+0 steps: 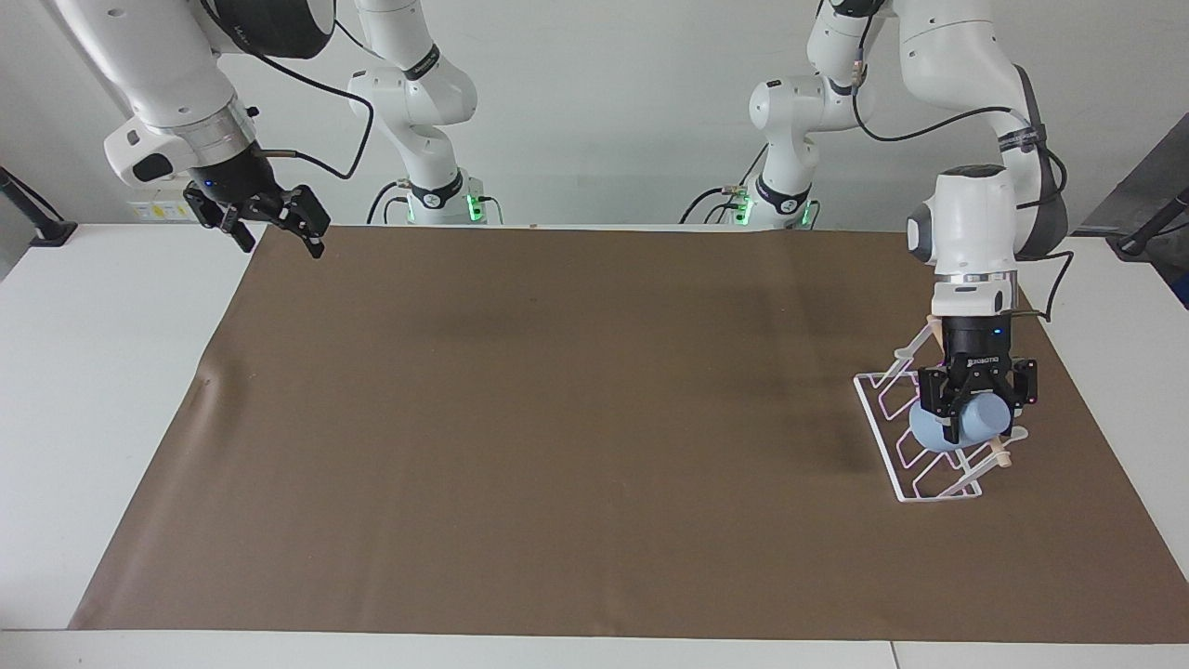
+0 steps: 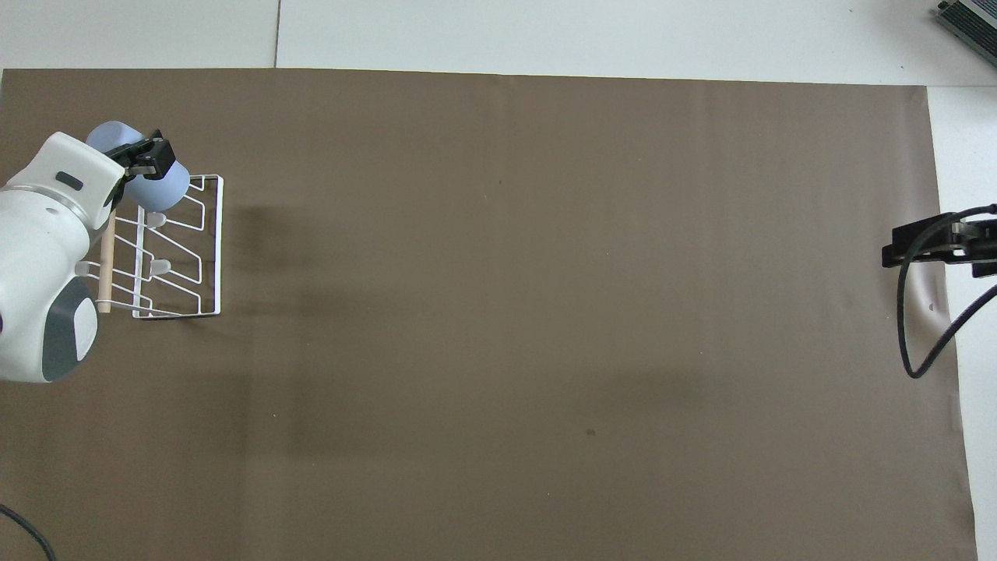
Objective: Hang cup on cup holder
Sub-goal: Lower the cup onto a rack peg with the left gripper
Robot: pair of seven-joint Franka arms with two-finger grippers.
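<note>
Left gripper (image 1: 973, 415) clasps the cup (image 1: 957, 426) over the cup holder (image 1: 906, 483).

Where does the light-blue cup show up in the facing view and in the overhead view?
Facing view: cup in the picture's right part, held sideways by the left end effector over the cup holder.
Overhead view: cup at the upper left, over the same holder.
Shared landmark: the holder's wooden rod.
</note>
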